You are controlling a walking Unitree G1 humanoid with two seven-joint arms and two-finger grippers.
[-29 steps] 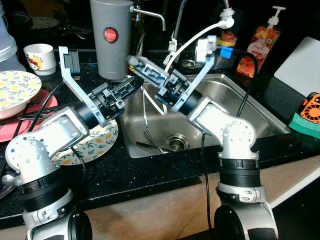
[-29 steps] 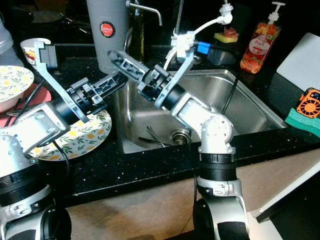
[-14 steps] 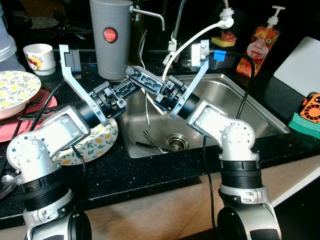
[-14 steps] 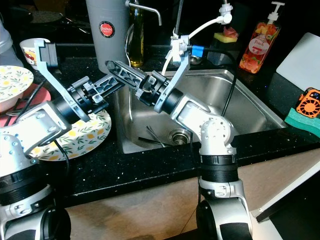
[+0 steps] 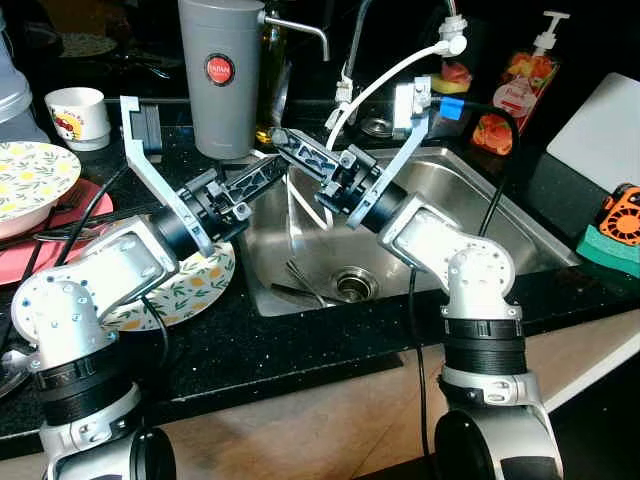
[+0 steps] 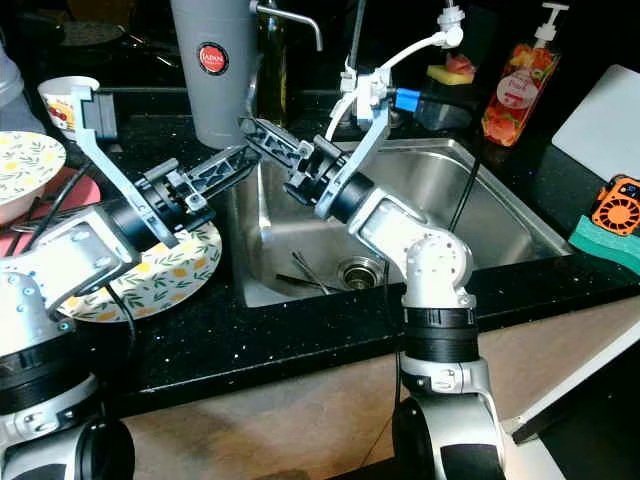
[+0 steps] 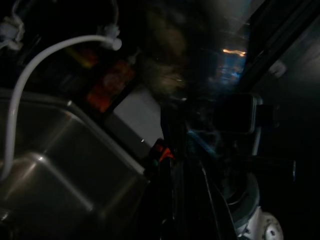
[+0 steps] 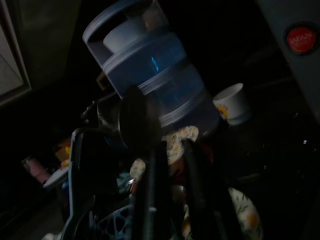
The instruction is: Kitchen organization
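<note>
Right gripper (image 5: 283, 139): empty, nothing caught between the two black fingers. Reached in from 4 o'clock and hung above the 9 o'clock rim of the steel sink (image 5: 262, 250), tips aimed toward 10 o'clock. Sat just below a tall grey canister (image 5: 220, 80) at 11 o'clock on the black counter.

Left gripper (image 5: 272, 168): came in from 8 o'clock, tip just beside the right one, nearly meeting it over the same rim. Its fingers were pressed together.

Passed over a flowered plate (image 5: 195, 285) at 8 o'clock by the sink edge. Left a few thin utensils (image 5: 300, 275) lying in the basin near the drain. Farther out: a flowered bowl (image 5: 30, 180) at 9 o'clock, a small white cup (image 5: 77, 110) at 10 o'clock, a soap bottle (image 5: 510, 95) at 2 o'clock, a white hose (image 5: 390, 75) arching at 12 o'clock.
</note>
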